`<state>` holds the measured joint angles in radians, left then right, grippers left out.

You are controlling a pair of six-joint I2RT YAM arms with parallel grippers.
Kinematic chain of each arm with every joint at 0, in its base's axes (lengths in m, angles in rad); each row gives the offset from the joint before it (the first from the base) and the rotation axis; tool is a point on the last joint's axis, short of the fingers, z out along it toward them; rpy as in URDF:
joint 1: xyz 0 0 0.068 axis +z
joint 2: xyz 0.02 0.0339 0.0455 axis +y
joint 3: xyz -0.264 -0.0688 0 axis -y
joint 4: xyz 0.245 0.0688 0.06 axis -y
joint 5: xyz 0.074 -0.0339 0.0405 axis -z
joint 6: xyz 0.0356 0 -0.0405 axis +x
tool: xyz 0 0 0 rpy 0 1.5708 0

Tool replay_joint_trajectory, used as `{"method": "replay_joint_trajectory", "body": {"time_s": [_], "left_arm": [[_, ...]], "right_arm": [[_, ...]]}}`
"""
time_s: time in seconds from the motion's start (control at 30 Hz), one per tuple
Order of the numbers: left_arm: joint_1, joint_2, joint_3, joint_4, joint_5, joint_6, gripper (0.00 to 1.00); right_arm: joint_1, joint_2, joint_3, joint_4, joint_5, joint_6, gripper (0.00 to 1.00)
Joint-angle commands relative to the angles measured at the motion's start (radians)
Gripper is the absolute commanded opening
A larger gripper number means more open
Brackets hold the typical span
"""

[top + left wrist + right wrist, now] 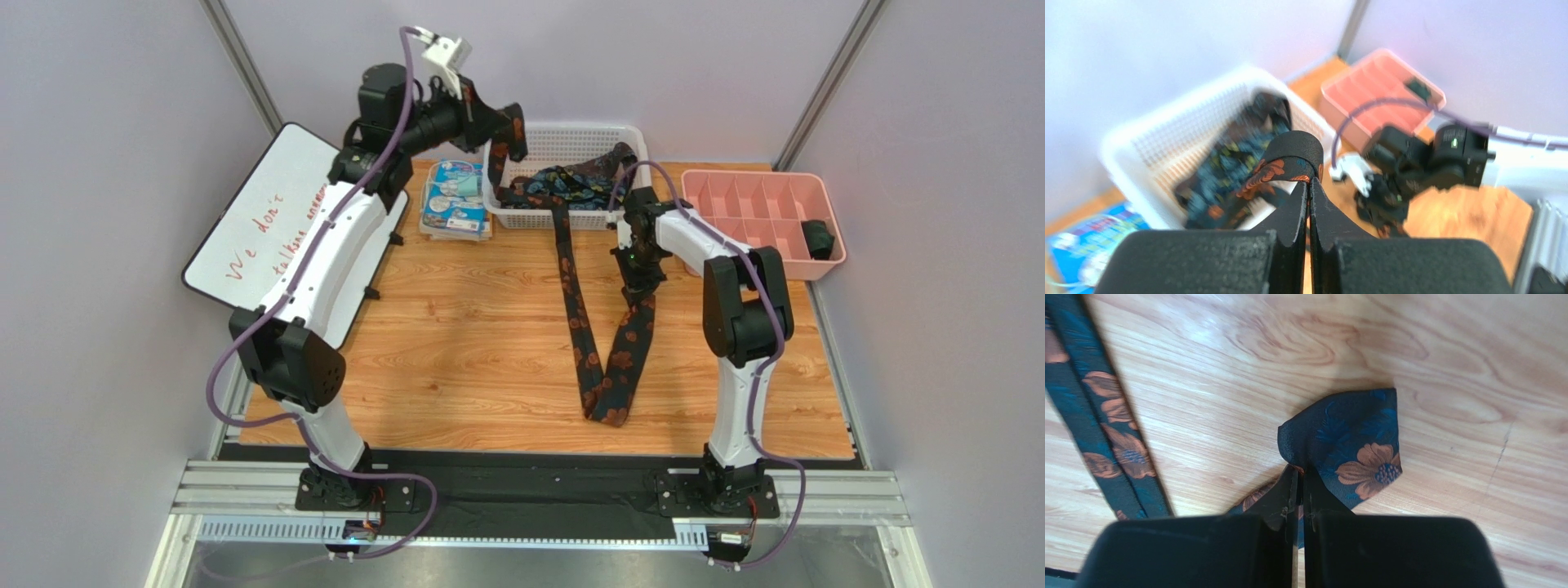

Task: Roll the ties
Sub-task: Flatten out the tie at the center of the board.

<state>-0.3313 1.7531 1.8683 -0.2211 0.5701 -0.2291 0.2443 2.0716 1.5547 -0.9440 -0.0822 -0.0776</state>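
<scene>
One dark floral tie (586,355) lies in a V on the wooden table. Its narrow strand (1106,429) runs up to the white basket (567,128), where more ties (577,181) are heaped. My left gripper (510,137) hovers at the basket's left end, shut on a raised loop of tie (1293,156); in the left wrist view the left gripper (1309,182) pinches it at the tips. My right gripper (638,260) stands over the V's right strand. In the right wrist view the right gripper (1300,473) is shut on the tie's wide pointed end (1352,441), just above the wood.
A pink divided tray (761,214) at the back right holds a small black item (819,237). A blue-white packet (454,199) lies left of the basket. A whiteboard (282,208) with red writing leans at the left edge. Pale lavender walls enclose the table.
</scene>
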Motion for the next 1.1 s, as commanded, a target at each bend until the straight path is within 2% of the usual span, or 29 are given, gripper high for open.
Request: {"method": "replay_joint_trajectory", "body": {"time_s": [0.0, 0.13, 0.17, 0.3, 0.4, 0.53, 0.7, 0.97, 1.07], "left_arm": [[0.057, -0.122, 0.155, 0.005, -0.114, 0.023, 0.0], [0.092, -0.205, 0.216, 0.011, -0.306, 0.095, 0.0], [0.104, -0.242, 0.226, 0.019, -0.393, 0.111, 0.0], [0.153, -0.337, 0.226, 0.042, -0.527, 0.181, 0.0], [0.19, -0.395, 0.218, 0.032, -0.604, 0.228, 0.0], [0.232, -0.502, 0.129, 0.04, -0.641, 0.286, 0.0], [0.279, -0.59, -0.021, 0.084, -0.68, 0.326, 0.0], [0.311, -0.644, -0.119, 0.088, -0.693, 0.335, 0.0], [0.313, -0.646, -0.121, 0.086, -0.701, 0.338, 0.0]], "right_arm": [[-0.007, -0.123, 0.073, 0.042, -0.103, -0.03, 0.0], [-0.06, -0.322, 0.067, 0.1, -0.307, -0.03, 0.0], [-0.074, -0.359, 0.062, 0.108, -0.336, -0.028, 0.0], [-0.144, -0.534, 0.022, 0.108, -0.45, -0.036, 0.0], [-0.23, -0.608, -0.048, 0.117, -0.531, -0.048, 0.0], [-0.358, -0.712, -0.157, 0.093, -0.599, -0.132, 0.0], [-0.425, -0.734, -0.287, 0.037, -0.6, -0.24, 0.0], [-0.545, -0.705, -0.429, 0.005, -0.628, -0.393, 0.0], [-0.595, -0.72, -0.453, -0.045, -0.654, -0.482, 0.04]]}}
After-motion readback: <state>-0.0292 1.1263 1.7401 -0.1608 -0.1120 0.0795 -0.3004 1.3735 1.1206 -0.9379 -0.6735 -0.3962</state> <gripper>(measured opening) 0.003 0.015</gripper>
